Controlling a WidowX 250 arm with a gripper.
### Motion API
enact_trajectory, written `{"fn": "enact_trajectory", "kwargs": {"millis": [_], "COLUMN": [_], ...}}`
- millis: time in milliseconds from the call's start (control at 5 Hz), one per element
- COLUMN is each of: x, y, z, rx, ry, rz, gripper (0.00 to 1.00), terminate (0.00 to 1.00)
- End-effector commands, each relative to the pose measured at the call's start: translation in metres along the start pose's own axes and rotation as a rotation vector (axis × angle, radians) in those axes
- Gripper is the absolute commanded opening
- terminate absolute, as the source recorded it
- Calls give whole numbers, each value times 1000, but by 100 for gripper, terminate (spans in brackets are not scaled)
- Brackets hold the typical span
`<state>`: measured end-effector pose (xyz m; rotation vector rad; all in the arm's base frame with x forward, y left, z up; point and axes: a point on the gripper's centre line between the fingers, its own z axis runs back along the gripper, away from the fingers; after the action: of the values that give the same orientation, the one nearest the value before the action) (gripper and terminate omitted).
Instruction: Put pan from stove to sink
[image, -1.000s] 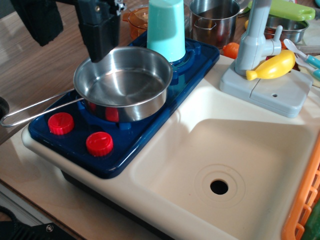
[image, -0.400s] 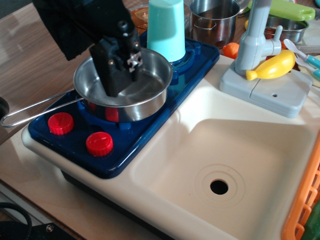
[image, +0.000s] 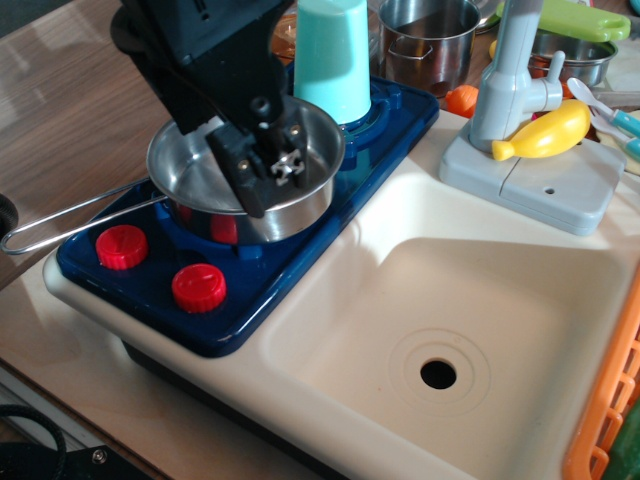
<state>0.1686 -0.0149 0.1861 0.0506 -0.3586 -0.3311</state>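
The pan (image: 195, 180), a shallow steel vessel, sits on the front burner of the dark blue stove (image: 300, 250); its wire loop handle (image: 70, 215) extends toward 8 o'clock, out over the wooden bench (image: 60, 110). Two red knobs (image: 122, 246) lie at 7 to 8 o'clock from the pan, along the stove's front edge. The black gripper (image: 265, 165) reaches over the pan's bowl from 11 o'clock and covers much of its interior; whether the jaws are apart or together cannot be told, nor whether they touch the steel. A turquoise cup (image: 333, 55) stands upright on the rear burner at 1 o'clock from the pan, just beside its rim. Behind it a small orange container (image: 283, 38) is partly hidden. A taller steel pot (image: 428, 40) stands at 2 o'clock beyond the stove. The cream sink (image: 480, 310) lies at 4 o'clock from the pan, its drain hole (image: 438, 374) in view. The grey faucet (image: 515, 90) rises at the sink's far edge, with a yellow toy (image: 548, 132) lying on its base. An orange basket (image: 610, 400) borders the sink at 3 o'clock.
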Motion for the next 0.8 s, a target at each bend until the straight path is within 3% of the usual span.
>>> {"fn": "enact_trajectory", "kwargs": {"millis": [0,400,600], "x": [15,18,13], "y": [4,10,9], "z": [-18,-47,-55], "rx": [-31,-91,-88], "ry": [-24,-62,-77], "rz": [19,74,96], "gripper": [100,100,100], "terminate": [0,0,0]}}
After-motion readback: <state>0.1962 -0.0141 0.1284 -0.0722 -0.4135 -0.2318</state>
